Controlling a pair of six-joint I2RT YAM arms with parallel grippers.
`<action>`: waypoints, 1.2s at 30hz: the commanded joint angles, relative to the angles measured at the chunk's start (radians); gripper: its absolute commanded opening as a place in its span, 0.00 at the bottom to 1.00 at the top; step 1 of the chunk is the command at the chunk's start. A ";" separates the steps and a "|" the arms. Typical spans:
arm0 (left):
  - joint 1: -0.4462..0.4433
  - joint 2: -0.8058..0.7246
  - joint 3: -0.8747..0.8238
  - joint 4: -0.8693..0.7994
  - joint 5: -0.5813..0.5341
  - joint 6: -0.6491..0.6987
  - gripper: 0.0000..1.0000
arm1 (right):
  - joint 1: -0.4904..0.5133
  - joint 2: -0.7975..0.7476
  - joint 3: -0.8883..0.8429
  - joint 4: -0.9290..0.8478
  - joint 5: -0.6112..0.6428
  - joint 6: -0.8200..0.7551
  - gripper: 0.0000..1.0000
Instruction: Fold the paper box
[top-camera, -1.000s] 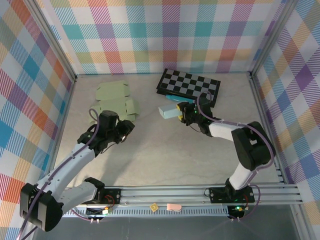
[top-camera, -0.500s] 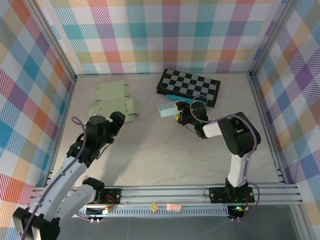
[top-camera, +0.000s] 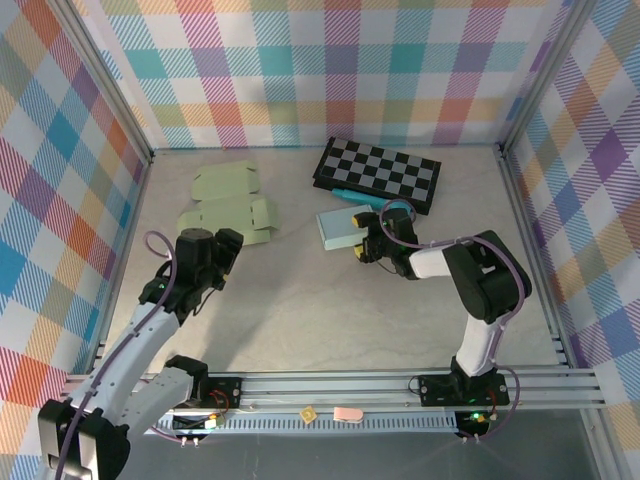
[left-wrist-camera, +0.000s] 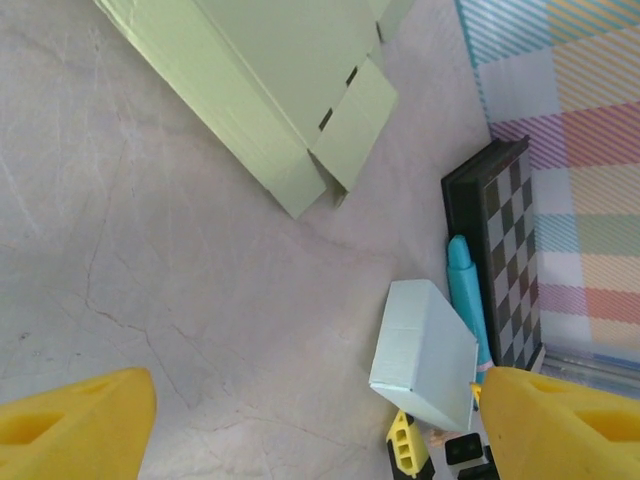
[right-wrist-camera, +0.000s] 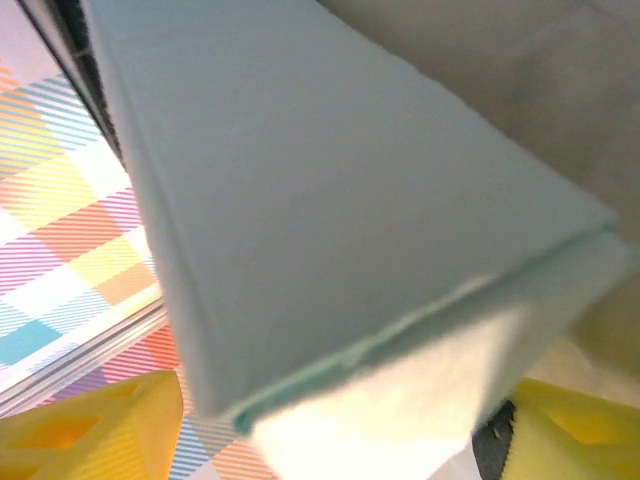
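The folded light blue paper box (top-camera: 342, 228) lies on the table just in front of the checkerboard. My right gripper (top-camera: 366, 243) is at its near right corner, jaws spread. In the right wrist view the box (right-wrist-camera: 330, 200) looms between the yellow fingers (right-wrist-camera: 90, 425), with a gap at each side. My left gripper (top-camera: 222, 243) stands open over bare table, to the left. In the left wrist view the left gripper (left-wrist-camera: 320, 430) holds nothing, and the box (left-wrist-camera: 425, 350) lies ahead.
One flat green box blank lies at the back left, also seen up close (left-wrist-camera: 270, 90). A black and white checkerboard (top-camera: 380, 172) lies at the back, with a teal pen (top-camera: 350, 195) along its near edge. Plaid walls enclose the table.
Both grippers have opened. The right one has let go of the blue box, which now rests on the table. The left arm has drawn back to the left.
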 joint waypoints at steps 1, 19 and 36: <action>0.032 0.027 0.044 -0.004 0.060 -0.009 0.82 | 0.014 -0.051 0.062 -0.258 -0.006 0.054 0.75; 0.153 0.115 0.086 -0.023 0.227 0.056 0.80 | 0.087 0.060 0.294 -0.426 -0.003 0.156 0.75; 0.426 0.278 -0.116 0.519 0.369 -0.060 0.65 | 0.122 -0.035 0.353 -0.431 0.045 0.109 0.74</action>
